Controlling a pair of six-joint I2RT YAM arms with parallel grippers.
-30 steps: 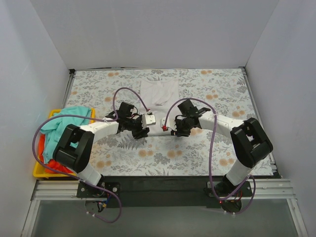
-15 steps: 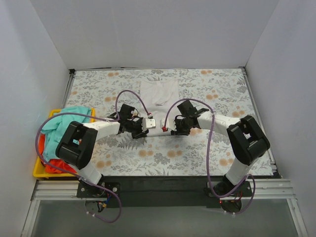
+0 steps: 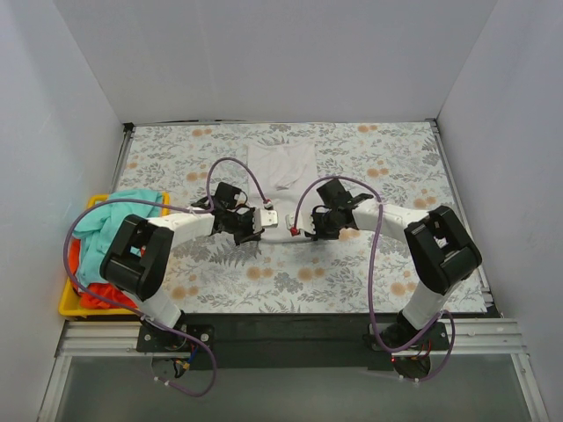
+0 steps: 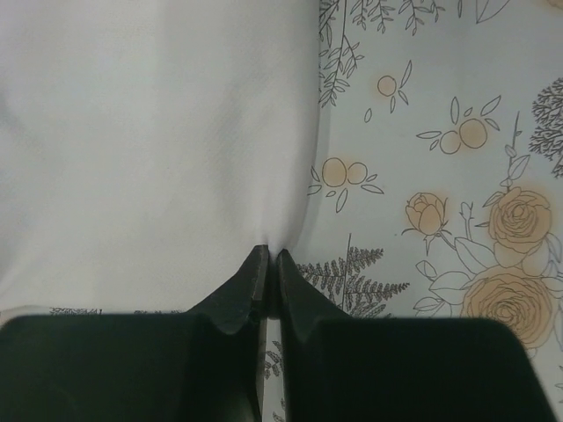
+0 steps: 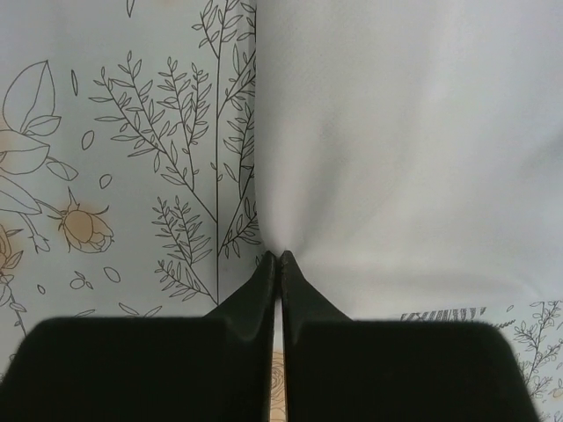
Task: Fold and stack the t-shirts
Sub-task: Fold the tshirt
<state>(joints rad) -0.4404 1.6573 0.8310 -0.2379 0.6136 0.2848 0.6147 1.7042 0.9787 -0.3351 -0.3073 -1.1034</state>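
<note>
While the white t-shirt (image 3: 283,167) is lying as a narrow folded rectangle along the middle of the floral table cover (image 3: 396,158), both arms are bending inward and meeting at its near end. The left gripper (image 4: 267,257) is pressing its two dark fingers together with barely a sliver of gap between them. In the left wrist view the shirt's edge is puckering into a small point right at the fingertips, so this gripper is pinching the white cloth. The white fabric is filling the left part of that view, and the printed cover is showing to the right.

The right gripper (image 5: 278,258) is doing the same on the other side. Its fingers are closing tip to tip on a drawn-up point of the shirt's edge, and faint creases are fanning away from the pinch. In the right wrist view the cloth is spreading to the right and the leafy print is lying to the left.

Seen from above, the two grippers are sitting near each other at the shirt's near edge, and the far end of the shirt is lying flat toward the back of the table. Well apart at the left edge, a teal t-shirt (image 3: 119,211) is lying crumpled over an orange-red t-shirt (image 3: 88,290) in a yellow plastic tray (image 3: 75,309).
</note>
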